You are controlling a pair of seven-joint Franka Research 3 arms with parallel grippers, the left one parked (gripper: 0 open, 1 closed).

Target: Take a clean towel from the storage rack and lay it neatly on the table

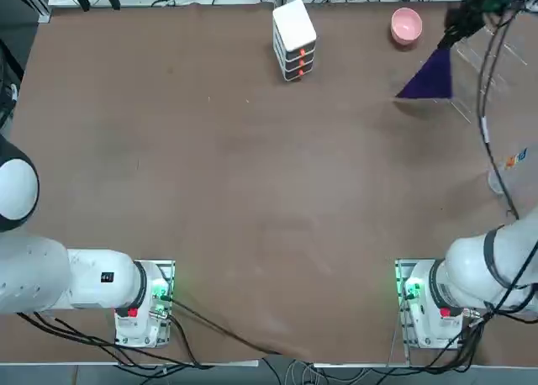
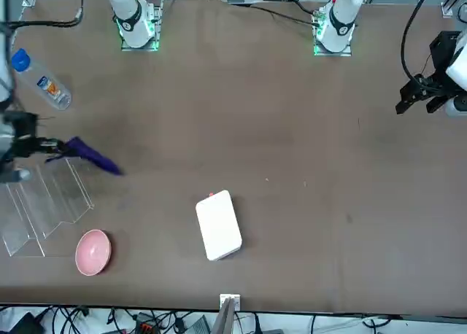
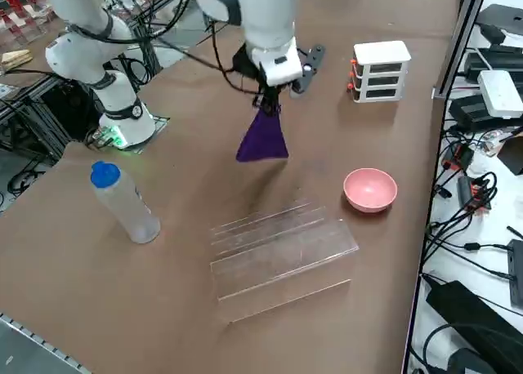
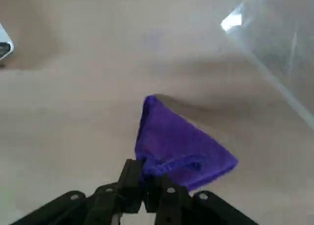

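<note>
Pincer (image 4: 145, 185) pinches hanging towel (image 4: 179, 151).

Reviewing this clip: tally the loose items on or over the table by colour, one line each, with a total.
Purple: 1, towel, hanging from the shut right gripper
Pink: 1, bowl
White: 1, box
Clear: 2, rack, bottle
Total: 5

no legible text, labels or numbers anywhere
</note>
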